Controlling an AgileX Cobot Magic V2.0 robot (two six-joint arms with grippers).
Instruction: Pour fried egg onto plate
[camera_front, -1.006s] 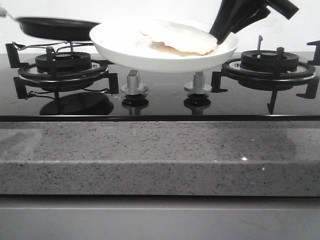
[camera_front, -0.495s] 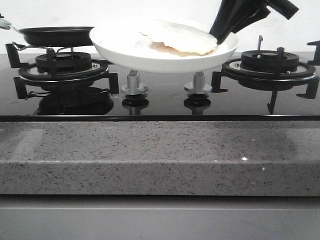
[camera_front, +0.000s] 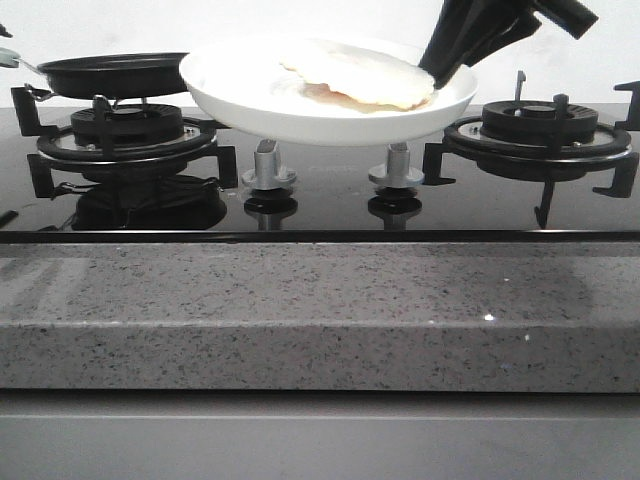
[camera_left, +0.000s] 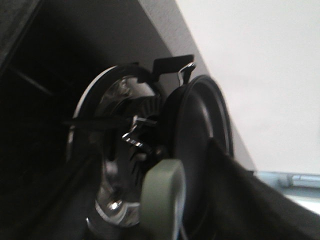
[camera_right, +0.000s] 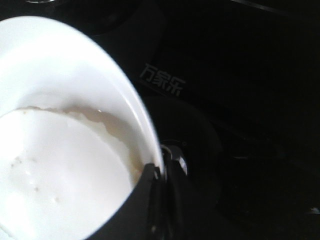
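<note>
The plate (camera_front: 250, 95) hangs above the two stove knobs (camera_front: 268, 170), leaving only a low gap beneath it. On the plate's left, the black pan (camera_front: 115, 72) sits on the left burner grate (camera_front: 125, 140), its edge just beside the plate rim (little room between). On the plate's right, the right gripper (camera_front: 445, 68) pinches the rim; beyond it the right burner grate (camera_front: 540, 135) stands bare.

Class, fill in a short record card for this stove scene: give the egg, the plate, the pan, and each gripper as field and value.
fried egg: lying in the plate
plate: held above the stove knobs, rim pinched by right gripper
black pan: on the left burner, no egg visible in it
left gripper: jaws open on either side of the pan's handle
right gripper: jaws shut on plate rim
</note>
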